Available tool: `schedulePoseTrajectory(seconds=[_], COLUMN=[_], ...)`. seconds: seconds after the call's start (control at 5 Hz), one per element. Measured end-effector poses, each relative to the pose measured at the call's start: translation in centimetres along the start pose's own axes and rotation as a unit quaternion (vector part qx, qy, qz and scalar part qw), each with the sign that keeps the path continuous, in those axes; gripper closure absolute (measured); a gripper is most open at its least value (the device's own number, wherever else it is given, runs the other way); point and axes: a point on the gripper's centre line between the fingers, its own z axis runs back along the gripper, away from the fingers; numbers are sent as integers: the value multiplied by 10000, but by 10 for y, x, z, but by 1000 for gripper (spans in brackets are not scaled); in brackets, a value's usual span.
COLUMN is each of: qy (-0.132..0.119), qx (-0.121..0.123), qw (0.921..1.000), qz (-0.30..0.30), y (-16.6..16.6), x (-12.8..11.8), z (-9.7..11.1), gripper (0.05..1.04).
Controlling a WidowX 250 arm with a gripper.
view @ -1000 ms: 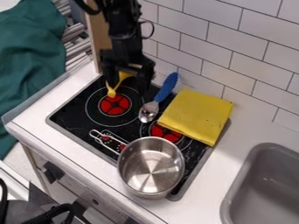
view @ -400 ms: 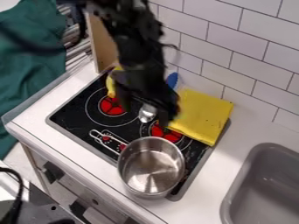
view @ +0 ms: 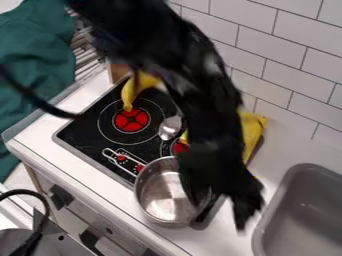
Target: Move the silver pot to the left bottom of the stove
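Black and, as far as I can tell, spread apart, the pincer [view: 219, 209] hangs over the right-hand side of the silver pot [view: 157, 199], most of whose bowl lies leftward on the stove's [view: 83, 131] near edge, handle [view: 105, 151] pointing up-left, away from it.

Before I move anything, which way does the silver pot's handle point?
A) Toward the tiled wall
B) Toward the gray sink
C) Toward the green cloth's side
C: the handle runs from the silver pot over the stove toward the side where the green cloth lies.
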Motion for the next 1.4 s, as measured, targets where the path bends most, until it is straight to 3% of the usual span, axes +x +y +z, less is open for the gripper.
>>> schedulePoseTrajectory(seconds=[0.2,0.4,0.6,0.8,1.0,1.4], qy=[389,230,-284,-872,-855,-194], qx=[13,259,480,504,429,504], qw=[9989,9957,9941,9901,9872,9872], qz=[267,862,935,977,1279,1499], y=[4,31,47,52,71,96], x=[6,29,49,67,79,78], z=[-23,-30,-2,36,39,2], gripper=[83,83,83,83,83,83])
